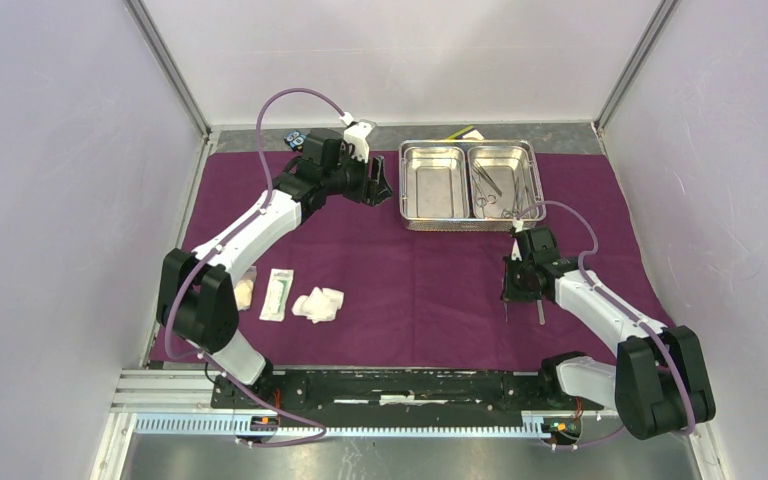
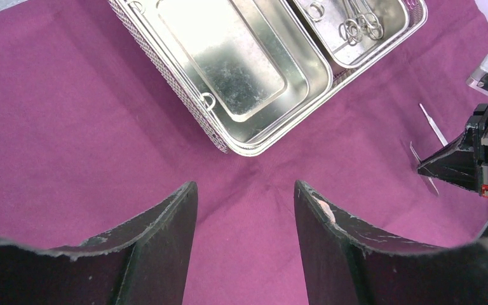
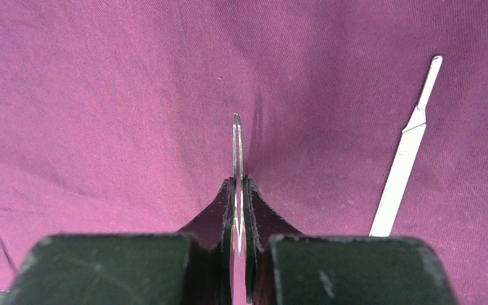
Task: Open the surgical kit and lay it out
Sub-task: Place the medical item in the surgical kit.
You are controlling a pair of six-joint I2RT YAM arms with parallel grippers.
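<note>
While the dark-purple cloth wrap (image 1: pixel 430 270) lies spread flat across the table, I have the right gripper (image 3: pixel 237 184) poised low over its right side. Its fingers are pinched tight on a thin steel instrument (image 3: pixel 236 140), seen edge-on with its tip pointing at the fabric; I cannot tell whether it is tweezers or a blade handle. A flat steel tool (image 3: pixel 406 146) lies on the cloth just beside it.

The steel tray (image 1: pixel 460 224) sits at the far edge of the cloth, its left compartment bare and its right one holding the ringed clamps (image 1: pixel 495 195). Near the left arm's base, two gauze wads (image 1: pixel 318 304) flank the flat white packet (image 1: pixel 277 294). The left gripper (image 2: pixel 246 187) hovers close to the tray's left side, fingers apart and holding nothing.

The worry, as I judge it, is the set-down. The grip is narrow and the instrument slim, so it could swivel or slide out. If it goes down tip-first it could catch the weave, where a crease already shows, and drag the cloth, shifting everything laid out on it. If it is released too far right it could land across the neighbouring tool. On the other side, a careless reach with the open left fingers could knock the tray.
</note>
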